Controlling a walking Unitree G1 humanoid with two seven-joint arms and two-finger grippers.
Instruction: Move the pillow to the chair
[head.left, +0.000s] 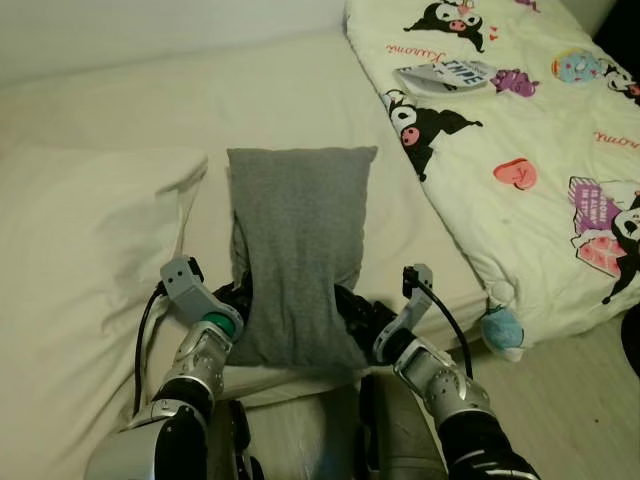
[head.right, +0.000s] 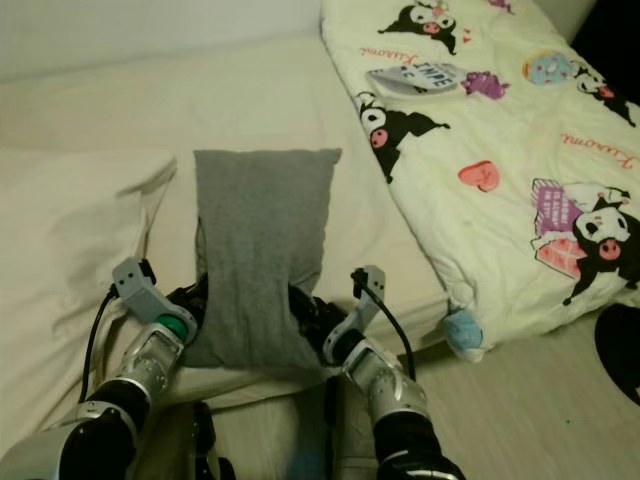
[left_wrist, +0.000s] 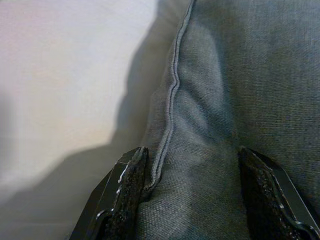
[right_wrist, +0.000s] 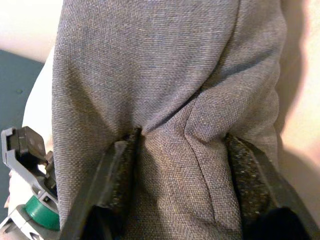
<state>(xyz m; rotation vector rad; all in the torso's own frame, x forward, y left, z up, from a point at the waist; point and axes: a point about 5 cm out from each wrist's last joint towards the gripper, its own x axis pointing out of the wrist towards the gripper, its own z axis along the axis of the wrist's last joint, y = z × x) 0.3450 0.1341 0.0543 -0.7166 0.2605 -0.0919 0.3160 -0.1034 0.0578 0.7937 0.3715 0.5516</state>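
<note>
Left eye view: gray pillow (head.left: 296, 240) on bed (head.left: 300, 100), at 12 o'clock, pinched by left gripper (left_wrist: 192, 192) and right gripper (right_wrist: 182, 175); carrying to chair remains.

2 silver arms are showing black cables, grey wrist brackets and a green ring on the left wrist (head.left: 221, 324); each tool's 2 fingers (right_wrist: 118, 187) are looking black and gritty.

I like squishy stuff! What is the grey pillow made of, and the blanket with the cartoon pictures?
The grey rectangular pillow looks like coarse woven cloth, matte: the right wrist view shows the weave, and it puckers between the black fingers. The cream cartoon-print blanket looks like soft, puffy printed fabric, perhaps cotton; I can't tell for sure.
</note>
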